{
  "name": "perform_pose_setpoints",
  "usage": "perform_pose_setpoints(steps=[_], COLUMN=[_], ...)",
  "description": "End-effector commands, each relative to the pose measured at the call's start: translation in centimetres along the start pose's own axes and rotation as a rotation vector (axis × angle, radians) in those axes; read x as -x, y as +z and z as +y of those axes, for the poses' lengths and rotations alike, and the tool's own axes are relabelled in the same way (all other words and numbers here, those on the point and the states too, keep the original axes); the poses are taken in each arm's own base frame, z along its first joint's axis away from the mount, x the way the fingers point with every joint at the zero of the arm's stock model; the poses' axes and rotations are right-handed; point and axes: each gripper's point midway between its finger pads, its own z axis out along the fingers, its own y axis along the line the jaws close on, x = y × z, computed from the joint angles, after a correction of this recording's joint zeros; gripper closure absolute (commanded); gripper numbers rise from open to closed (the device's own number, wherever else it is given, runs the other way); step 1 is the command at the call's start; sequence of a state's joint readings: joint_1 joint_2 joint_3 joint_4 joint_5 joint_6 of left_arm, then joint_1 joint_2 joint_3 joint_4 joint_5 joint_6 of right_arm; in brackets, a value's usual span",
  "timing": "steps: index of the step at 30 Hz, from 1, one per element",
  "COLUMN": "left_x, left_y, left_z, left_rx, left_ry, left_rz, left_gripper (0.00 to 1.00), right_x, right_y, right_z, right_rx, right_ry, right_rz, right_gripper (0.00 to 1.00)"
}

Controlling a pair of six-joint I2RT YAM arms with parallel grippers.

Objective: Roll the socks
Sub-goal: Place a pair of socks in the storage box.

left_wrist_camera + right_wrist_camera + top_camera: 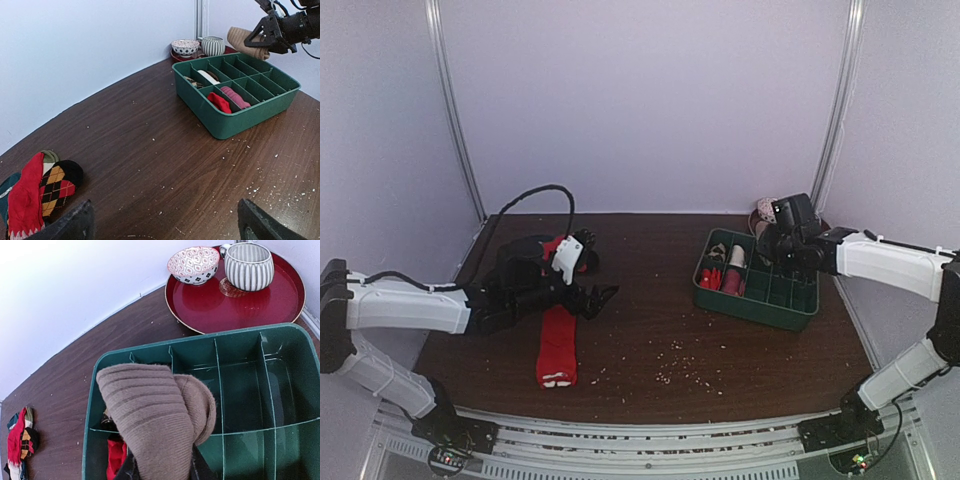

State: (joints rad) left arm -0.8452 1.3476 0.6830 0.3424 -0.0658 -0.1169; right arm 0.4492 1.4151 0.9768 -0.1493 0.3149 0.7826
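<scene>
A bright red sock point(558, 345) lies flat on the table, its white-marked end toward the near edge. My left gripper point(601, 297) is open and empty just right of the sock's far end; in the left wrist view its fingertips point(75, 225) stand wide apart over bare wood. My right gripper point(775, 243) is shut on a rolled tan-brown sock point(155, 415) and holds it above the far part of the green divided tray point(240, 335). The roll also shows in the left wrist view point(249, 44). The right arm partly hides it in the top view.
The tray point(790, 312) holds rolled red point(219, 102), pink and white socks. A pile of loose socks point(567, 250) lies at the back left. A red plate point(200, 310) behind the tray carries a bowl point(194, 264) and a striped cup point(248, 266). Crumbs dot the wood.
</scene>
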Motion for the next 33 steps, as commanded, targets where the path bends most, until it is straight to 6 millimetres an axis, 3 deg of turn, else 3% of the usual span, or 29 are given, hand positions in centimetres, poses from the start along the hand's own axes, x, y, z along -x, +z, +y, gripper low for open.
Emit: perform_pose_setpoints(steps=[1,6,12,18,27,33], left_x=[2.5,2.6,2.6,2.0,1.5,1.0], left_y=[-0.1,-0.1,-0.1,0.1,0.5,0.8], left_z=[-0.4,-0.7,-1.3,-1.6,-1.8,-2.2], left_rx=[-0.037,-0.051,-0.084,-0.106,-0.114,-0.137], left_ry=[-0.029,-0.031,-0.030,-0.024,-0.006,-0.007], left_rz=[-0.069,-0.068,-0.067,-0.053,-0.033,-0.010], left_gripper=[0.02,0.02,0.03,0.03,0.03,0.03], right_x=[0.6,-0.1,0.6,-0.6,-1.1,-2.5], right_y=[1.0,2.2,4.0,6.4,6.7,8.7], right_z=[-0.6,-2.1,-1.5,-1.5,-3.4,-4.4], right_rx=[-0.066,-0.151,-0.191,-0.229,-0.293,-0.289], right_ry=[0.064,0.160,0.115,0.085,0.087,0.092], right_rz=[-0.040,-0.055,-0.092,-0.033,-0.008,0.094], right_gripper=[1.00,1.00,1.00,1.00,1.00,1.00])
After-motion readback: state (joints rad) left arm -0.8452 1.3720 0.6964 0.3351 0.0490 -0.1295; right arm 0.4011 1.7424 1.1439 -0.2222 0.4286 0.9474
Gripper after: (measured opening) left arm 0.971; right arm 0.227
